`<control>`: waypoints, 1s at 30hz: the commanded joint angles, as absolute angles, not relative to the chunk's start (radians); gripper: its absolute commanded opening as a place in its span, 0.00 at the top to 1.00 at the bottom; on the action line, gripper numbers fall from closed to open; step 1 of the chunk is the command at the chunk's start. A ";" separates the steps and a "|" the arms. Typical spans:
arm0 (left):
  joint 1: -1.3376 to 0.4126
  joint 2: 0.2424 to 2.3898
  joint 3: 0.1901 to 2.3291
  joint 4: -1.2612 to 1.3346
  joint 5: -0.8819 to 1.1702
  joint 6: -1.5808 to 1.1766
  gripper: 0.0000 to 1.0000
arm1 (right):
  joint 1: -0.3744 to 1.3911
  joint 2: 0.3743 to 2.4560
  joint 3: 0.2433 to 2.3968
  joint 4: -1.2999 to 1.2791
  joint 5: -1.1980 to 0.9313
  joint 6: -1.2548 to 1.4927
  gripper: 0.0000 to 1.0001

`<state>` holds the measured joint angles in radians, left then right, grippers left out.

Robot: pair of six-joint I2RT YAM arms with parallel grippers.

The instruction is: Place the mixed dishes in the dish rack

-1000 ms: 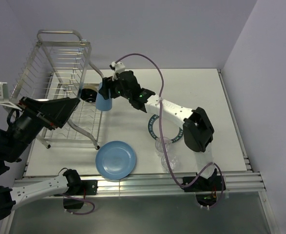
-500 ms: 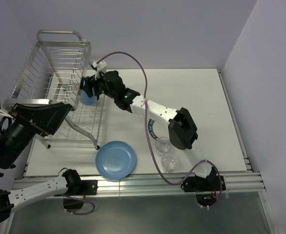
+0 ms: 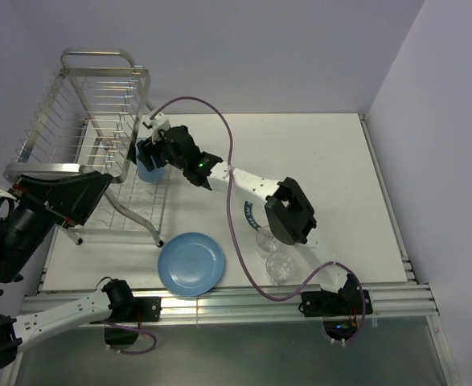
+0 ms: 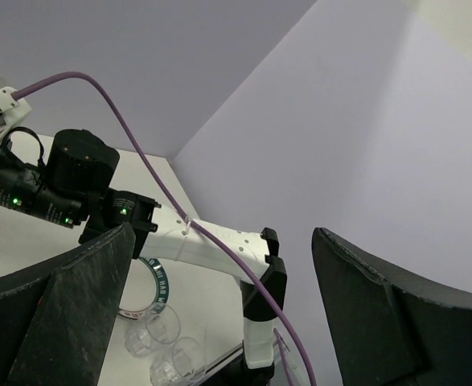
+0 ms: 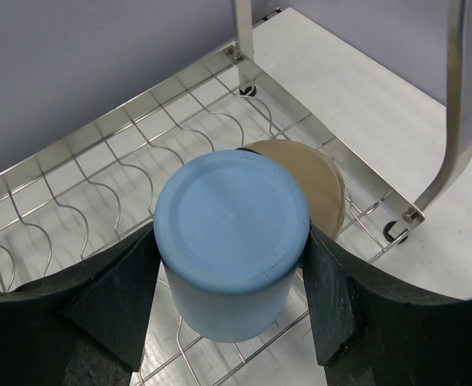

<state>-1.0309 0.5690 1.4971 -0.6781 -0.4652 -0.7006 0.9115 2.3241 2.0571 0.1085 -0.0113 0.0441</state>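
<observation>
My right gripper (image 3: 153,154) is shut on the light-blue cup (image 3: 147,166) and holds it base-up inside the silver wire dish rack (image 3: 99,88), just above the lower tier. In the right wrist view the cup (image 5: 231,233) sits between both fingers (image 5: 115,289), with the small bowl (image 5: 320,189), tan inside, lying on the rack wires (image 5: 99,173) right behind it. The light-blue plate (image 3: 191,264), the white lettered plate (image 3: 249,214) and two clear glasses (image 3: 268,239) are on the table. My left gripper (image 3: 79,193) is open and empty at the rack's front.
My right arm (image 3: 252,186) stretches across the table over the white plate. The rack's tube frame post (image 5: 453,112) stands close on the right of the cup. The left wrist view shows the glasses (image 4: 151,330) and the lettered plate (image 4: 157,283) beneath that arm.
My right gripper has carried the cup leftward from beside the rack into its lower tier, over the bowl. My left gripper has drawn back a little to the left.
</observation>
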 commanded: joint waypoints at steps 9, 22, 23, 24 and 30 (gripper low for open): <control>-1.031 0.564 1.494 -0.663 -0.463 -0.700 0.02 | 0.946 2.352 2.085 0.143 0.037 0.011 1.00; -1.031 0.575 1.505 -0.669 -0.456 -0.696 0.01 | 0.954 2.367 2.091 0.129 0.054 0.012 0.55; -1.031 0.575 1.505 -0.669 -0.456 -0.696 0.01 | 0.956 2.364 2.085 0.133 0.052 0.012 0.46; -1.031 0.575 1.505 -0.669 -0.454 -0.695 0.01 | 0.956 2.362 2.083 0.135 0.055 0.012 0.41; -1.031 0.594 1.523 -0.676 -0.456 -0.699 0.01 | 0.963 2.297 2.007 0.173 0.080 0.032 0.14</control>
